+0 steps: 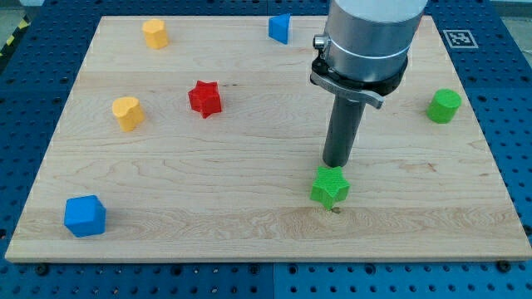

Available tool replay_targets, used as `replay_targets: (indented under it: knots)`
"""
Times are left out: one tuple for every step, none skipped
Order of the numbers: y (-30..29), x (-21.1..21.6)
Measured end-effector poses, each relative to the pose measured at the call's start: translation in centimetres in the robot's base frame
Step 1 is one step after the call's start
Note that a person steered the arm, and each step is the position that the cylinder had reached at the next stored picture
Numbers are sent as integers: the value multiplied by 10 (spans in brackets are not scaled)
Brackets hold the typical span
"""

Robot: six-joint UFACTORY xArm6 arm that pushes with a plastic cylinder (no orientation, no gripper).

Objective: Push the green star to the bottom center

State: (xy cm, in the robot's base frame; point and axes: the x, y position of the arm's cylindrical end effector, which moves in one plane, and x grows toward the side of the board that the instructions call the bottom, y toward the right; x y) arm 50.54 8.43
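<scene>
Pale wooden board [249, 166] lay on a blue perforated bench, with a fiducial marker at its far right corner. The green star [330, 186] sat near the board's near edge, a little right of centre, so by my judgement it needed only a short push leftward and slightly nearer. My tip [336, 165] stood just behind the star on its far side, touching it or nearly so, which suited driving it toward the near edge. The arm carried no gripper, only the rod, so nothing was spread or pinched. Seven blocks were counted: two green (the star and a green cylinder [444, 106] at far right), two yellow [155, 33] [128, 113], two blue [280, 28] [86, 216], and one red star [204, 99].
</scene>
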Motion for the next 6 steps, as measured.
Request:
replay_targets:
  knots:
    - [0,21]
    - [0,21]
    - [0,22]
    - [0,41]
    - [0,50]
    - [0,64]
